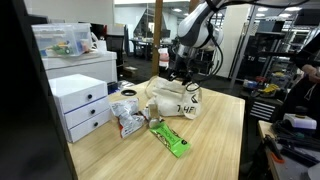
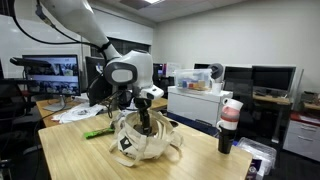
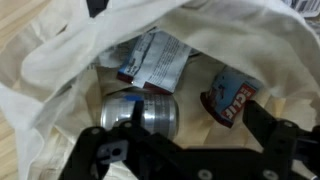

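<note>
A cream cloth bag (image 1: 178, 100) sits on a light wooden table (image 1: 225, 130). In both exterior views it is in the middle of the frame. Its top is wide open and floppy. In the wrist view the cloth fills the upper and left parts of the frame, and you can look right down inside.

Three things lie in the bag. A shiny silver can (image 3: 140, 115) lies on its side at the lower middle. A white packet with blue and red print (image 3: 152, 60) lies just above the can, at the upper middle. A red and blue packet (image 3: 228, 100) is at the right, a little apart from the can.

The bag is soft and wrinkly, with black letters on its side.

The claw (image 1: 181, 76) points down into the mouth of the bag. In the wrist view its black fingers (image 3: 100, 150) show along the bottom of the frame. They are spread wide and grip nothing. One finger is close to the can and the other is just beside the red and blue packet. I cannot tell if they touch.

Outside the bag, a green packet (image 1: 170, 138) lies on the table at the lower middle. A crinkly silver packet (image 1: 128, 122) lies to its left. A white drawer box (image 1: 80, 105) stands at the left.
</note>
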Controlling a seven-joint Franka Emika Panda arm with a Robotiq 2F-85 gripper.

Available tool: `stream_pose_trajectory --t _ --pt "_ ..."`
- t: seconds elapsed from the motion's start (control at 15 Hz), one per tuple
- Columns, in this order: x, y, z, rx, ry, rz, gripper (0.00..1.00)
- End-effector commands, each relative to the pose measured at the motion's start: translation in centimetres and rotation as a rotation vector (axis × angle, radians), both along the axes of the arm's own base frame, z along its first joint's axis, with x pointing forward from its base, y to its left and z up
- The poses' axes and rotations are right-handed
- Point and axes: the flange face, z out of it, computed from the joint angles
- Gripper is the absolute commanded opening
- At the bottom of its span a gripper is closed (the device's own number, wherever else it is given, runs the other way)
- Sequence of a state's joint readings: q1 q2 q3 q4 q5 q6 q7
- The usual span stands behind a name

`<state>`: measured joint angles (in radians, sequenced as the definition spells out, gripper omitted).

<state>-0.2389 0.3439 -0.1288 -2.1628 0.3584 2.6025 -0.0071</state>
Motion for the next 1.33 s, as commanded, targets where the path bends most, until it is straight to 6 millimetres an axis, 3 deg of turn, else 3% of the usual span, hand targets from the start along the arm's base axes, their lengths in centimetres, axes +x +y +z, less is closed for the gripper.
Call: stream_pose_trajectory --t 0.0,0.47,0.73,1.27 --pt "1.1 1.0 -1.3 -0.006 -0.019 -0.021 1.0" --pt "3.8 0.8 -2.7 -0.021 -0.078 -0.079 1.0" --pt "5.2 1.7 -2.6 0.006 -0.097 -0.106 1.0" --pt "5.8 4.0 -4.1 0.039 -0.034 -0.107 1.0"
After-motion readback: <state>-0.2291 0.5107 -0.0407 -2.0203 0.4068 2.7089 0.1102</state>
